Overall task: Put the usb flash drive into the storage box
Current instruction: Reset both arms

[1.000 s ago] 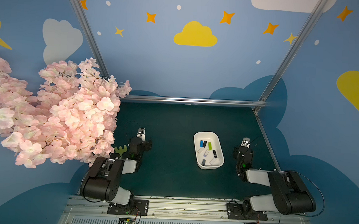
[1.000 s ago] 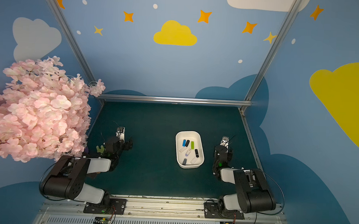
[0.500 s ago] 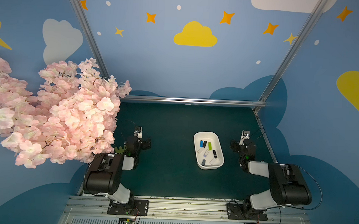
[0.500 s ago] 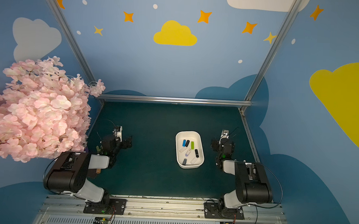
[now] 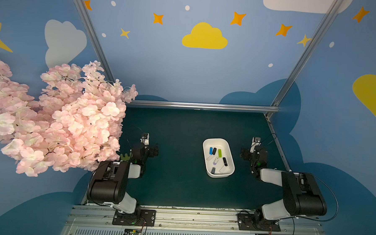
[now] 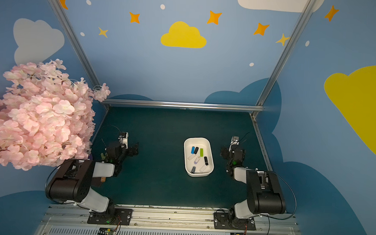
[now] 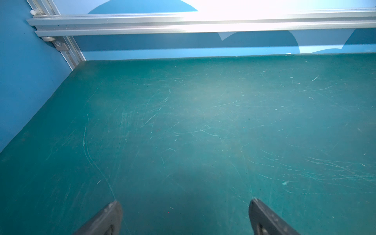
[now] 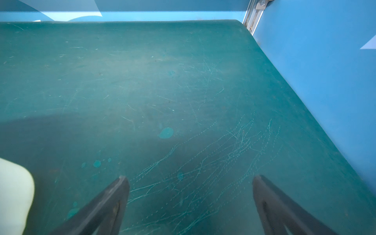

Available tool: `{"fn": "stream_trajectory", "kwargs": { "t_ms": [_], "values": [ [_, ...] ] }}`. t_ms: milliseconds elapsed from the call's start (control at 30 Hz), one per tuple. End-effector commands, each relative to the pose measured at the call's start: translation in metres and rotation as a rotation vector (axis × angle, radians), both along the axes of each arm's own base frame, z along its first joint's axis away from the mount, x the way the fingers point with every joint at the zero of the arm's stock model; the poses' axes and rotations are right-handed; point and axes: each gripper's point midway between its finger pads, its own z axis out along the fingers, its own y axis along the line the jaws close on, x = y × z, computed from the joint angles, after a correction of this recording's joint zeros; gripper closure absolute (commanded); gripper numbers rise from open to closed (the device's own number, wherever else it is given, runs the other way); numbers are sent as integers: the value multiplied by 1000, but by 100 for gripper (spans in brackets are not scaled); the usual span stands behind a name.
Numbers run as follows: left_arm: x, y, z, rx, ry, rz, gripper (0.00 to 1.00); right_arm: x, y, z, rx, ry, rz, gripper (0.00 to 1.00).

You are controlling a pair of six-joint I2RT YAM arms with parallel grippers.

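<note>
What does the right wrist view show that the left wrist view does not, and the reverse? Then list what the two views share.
Only the right wrist view: a rounded corner of the white storage box at the frame's edge, and pale round spots on the green mat. Only the left wrist view: the long horizontal aluminium rail along the back wall. Both: the scratched mat, a blue wall, and an open gripper with nothing between its fingers, the right gripper in one view and the left gripper in the other.
</note>
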Motion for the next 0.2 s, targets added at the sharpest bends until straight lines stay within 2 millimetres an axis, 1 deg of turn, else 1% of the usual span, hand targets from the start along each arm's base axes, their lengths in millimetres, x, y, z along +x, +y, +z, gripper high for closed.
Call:
{"fn": "stream_trajectory", "kwargs": {
  "t_ms": [0,167],
  "values": [
    [4,-2,9,-12,-19,-7,0,5,3,10,3,-13,13,2],
    [4,-2,9,-12,-19,-7,0,3,3,10,4,-18,17,2]
  ]
}}
